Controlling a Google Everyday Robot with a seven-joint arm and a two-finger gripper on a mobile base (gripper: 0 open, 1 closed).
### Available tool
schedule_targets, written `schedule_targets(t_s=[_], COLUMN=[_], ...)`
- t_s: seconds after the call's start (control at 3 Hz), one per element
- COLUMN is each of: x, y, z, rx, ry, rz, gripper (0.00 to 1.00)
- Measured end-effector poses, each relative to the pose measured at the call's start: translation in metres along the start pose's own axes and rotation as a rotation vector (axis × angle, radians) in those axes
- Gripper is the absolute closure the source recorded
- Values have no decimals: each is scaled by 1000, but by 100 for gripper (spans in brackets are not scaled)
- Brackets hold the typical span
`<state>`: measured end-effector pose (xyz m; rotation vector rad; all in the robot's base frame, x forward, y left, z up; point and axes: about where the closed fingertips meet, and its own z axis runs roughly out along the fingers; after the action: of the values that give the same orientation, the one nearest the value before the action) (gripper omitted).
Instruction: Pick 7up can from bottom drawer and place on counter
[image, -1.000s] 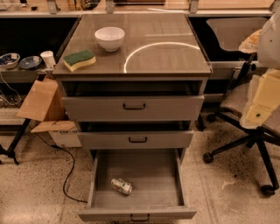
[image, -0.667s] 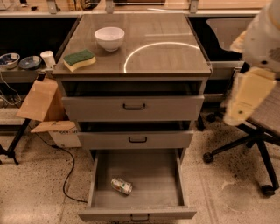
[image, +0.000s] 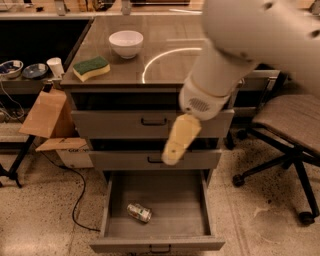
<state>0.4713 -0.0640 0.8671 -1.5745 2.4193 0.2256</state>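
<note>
Toward the front-left corner of the open bottom drawer (image: 156, 245) lies the 7up can (image: 139, 212) on its side; our tool (image: 172, 152) hangs before the middle drawer (image: 205, 159), and we cannot tell its state.

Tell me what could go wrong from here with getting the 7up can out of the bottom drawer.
1. The 7up can lies on its side in the bottom drawer, so it may roll away when touched.
2. The gripper hangs in front of the middle drawer, well above the can; on the way down the arm could clip the drawer fronts.
3. The white bowl and sponge sit on the counter's left side; placing the can there risks a knock.
</note>
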Motion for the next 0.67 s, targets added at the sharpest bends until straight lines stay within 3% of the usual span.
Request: schedule_targets(t_s=[0.33,0.67], x=[-38,-40], y=[29,27], z=[60,61], rx=[-92,-82], ry=[-32,-45], rz=[120,199], gripper=[0,0])
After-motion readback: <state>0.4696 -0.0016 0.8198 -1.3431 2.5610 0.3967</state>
